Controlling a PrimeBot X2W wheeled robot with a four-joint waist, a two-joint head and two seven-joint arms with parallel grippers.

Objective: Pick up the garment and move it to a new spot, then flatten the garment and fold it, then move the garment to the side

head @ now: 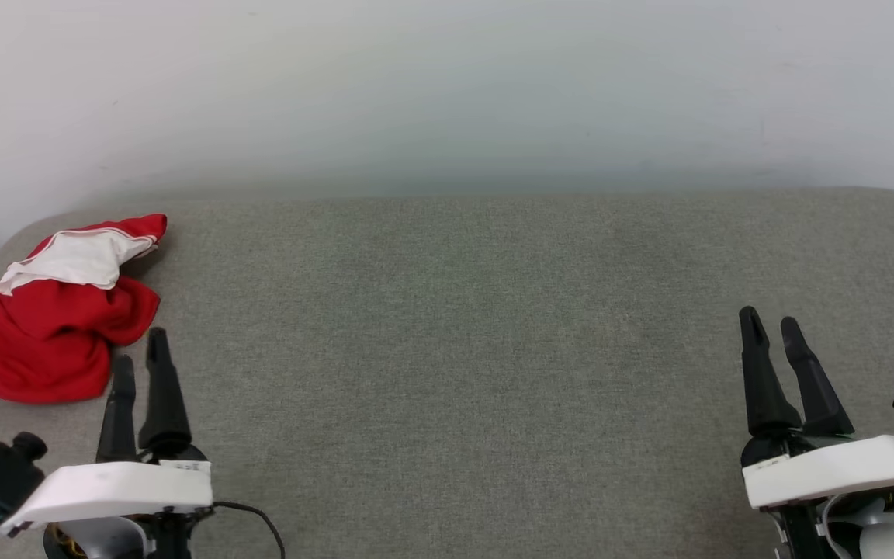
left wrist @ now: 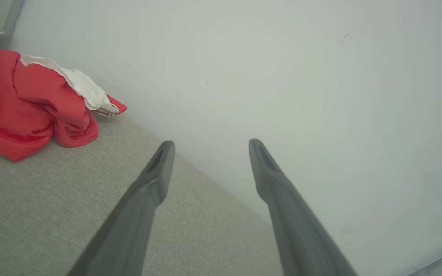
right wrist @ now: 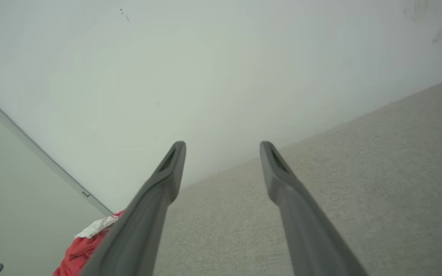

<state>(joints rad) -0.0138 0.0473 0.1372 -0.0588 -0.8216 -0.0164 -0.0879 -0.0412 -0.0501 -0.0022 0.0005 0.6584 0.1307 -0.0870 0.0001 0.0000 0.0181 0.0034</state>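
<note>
2 pincers spread wide, holding nothing, above grey worktop point(head: 447, 349): left pincer point(head: 139, 348) just beside crumpled red-and-white shirt point(head: 51, 326) at left edge, right pincer point(head: 770, 315) well apart.

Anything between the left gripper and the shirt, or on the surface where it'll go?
Nothing visible does. The open left gripper sits right beside the garment, and only bare grey surface lies toward the middle.

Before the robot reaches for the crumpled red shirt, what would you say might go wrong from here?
The garment lies bunched at the left corner of the table, so a clumsy pull might drag it off the edge. The open left pincer may catch only one layer, leaving it twisted.
</note>
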